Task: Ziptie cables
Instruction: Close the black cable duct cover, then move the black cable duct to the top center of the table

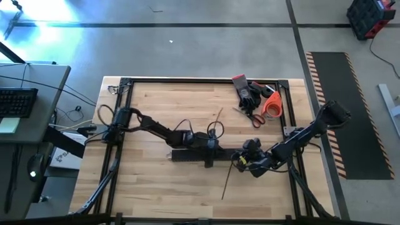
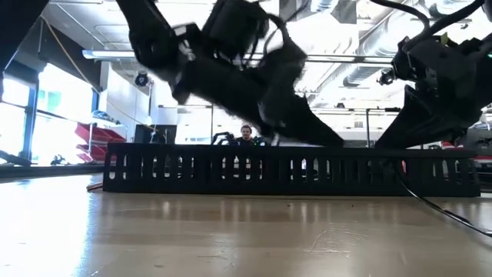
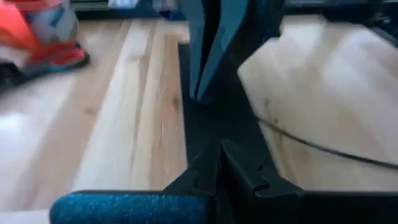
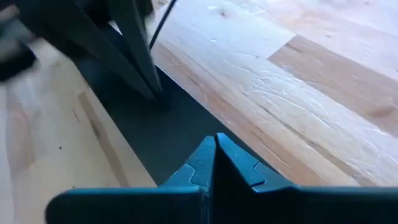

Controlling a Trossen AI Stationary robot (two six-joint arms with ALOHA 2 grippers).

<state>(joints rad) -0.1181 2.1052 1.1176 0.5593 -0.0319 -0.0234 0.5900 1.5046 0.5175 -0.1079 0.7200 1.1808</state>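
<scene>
Both tools are clenched empty over the black perforated bar (image 1: pixel 194 156) on the wooden surface (image 1: pixel 156 106): left tool (image 1: pixel 211 145) above it, right tool (image 1: pixel 240 161) too. Thin cables (image 1: pixel 226 178) trail from the bar.

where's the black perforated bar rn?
In the high view, the black perforated bar lies flat on the wooden table, slightly front of centre, with both grippers over it, right of its middle.

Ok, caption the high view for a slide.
Both dark grippers, left and right, meet shut at the flat black perforated bar.
</scene>
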